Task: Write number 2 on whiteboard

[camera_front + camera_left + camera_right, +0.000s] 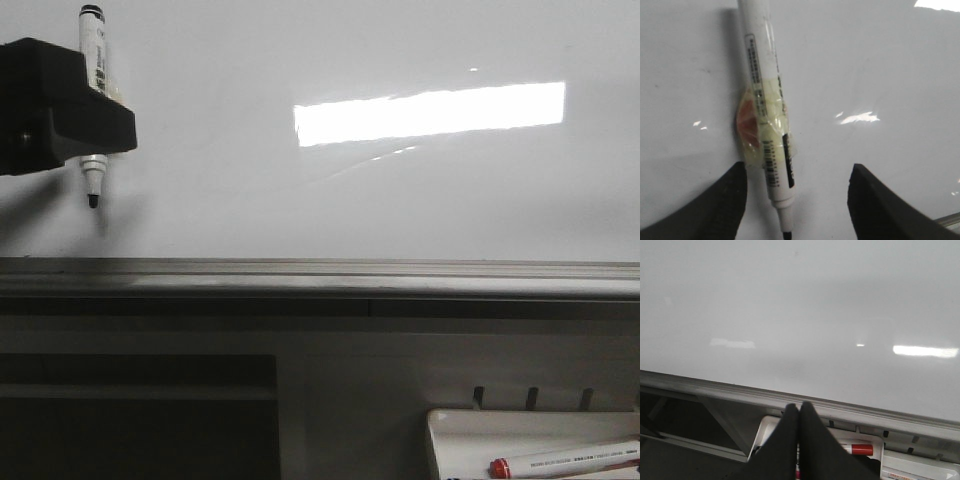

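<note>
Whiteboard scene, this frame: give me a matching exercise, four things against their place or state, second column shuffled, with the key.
Things:
1. black marker
2. red-capped marker
3. right pincer
4. whiteboard

Place or state:
A. lying in the small white tray
B. blank, no stroke visible yet
C. taped to the whiteboard, tip pointing down
D. fingers pressed together, holding nothing

Pairs: 1-C, 2-A, 3-D, 4-B

Nothing legible here: the black marker (765, 120) carries fine print and a barcode, the red-capped marker (565, 461) small print, all too blurred.
</note>
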`<action>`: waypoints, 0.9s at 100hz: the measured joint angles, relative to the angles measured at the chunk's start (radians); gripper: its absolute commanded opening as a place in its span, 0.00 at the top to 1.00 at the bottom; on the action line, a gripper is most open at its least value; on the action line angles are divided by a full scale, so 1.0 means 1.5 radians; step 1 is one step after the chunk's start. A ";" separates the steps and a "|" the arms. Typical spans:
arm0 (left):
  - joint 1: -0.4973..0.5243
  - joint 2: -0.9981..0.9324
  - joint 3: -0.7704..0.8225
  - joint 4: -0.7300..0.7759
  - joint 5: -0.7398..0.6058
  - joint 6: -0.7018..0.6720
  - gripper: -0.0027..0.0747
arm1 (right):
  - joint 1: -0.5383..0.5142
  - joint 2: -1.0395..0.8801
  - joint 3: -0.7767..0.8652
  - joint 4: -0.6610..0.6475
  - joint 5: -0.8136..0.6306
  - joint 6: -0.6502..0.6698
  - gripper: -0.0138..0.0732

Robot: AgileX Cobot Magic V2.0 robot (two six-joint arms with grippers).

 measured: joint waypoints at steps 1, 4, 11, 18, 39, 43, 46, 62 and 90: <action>0.000 0.003 0.000 0.000 0.000 0.000 0.45 | 0.000 0.000 0.000 0.000 0.000 0.000 0.91; 0.000 0.007 -0.003 -0.001 0.000 0.000 0.45 | 0.000 0.000 0.000 0.000 0.000 0.000 0.91; 0.000 0.018 -0.008 -0.002 0.000 0.000 0.45 | 0.000 0.000 0.000 0.000 -0.001 0.000 0.91; 0.000 0.025 -0.009 -0.005 -0.003 0.000 0.45 | 0.000 0.000 0.000 0.000 -0.001 0.000 0.91; 0.000 0.043 -0.009 -0.043 -0.009 0.000 0.53 | 0.000 0.000 0.000 0.001 -0.003 0.000 0.91; 0.000 0.049 -0.009 -0.046 -0.011 0.000 0.54 | 0.000 0.000 0.000 0.001 -0.004 0.000 0.91; -0.001 0.052 -0.010 -0.046 -0.016 0.000 0.54 | 0.000 0.000 0.000 0.001 -0.005 0.000 0.91; -0.004 0.067 -0.014 -0.044 -0.037 0.000 0.66 | 0.000 0.000 0.000 0.001 -0.005 0.000 0.91; -0.004 0.072 -0.015 -0.037 -0.029 0.000 0.99 | 0.000 0.000 0.000 0.001 -0.003 0.000 0.91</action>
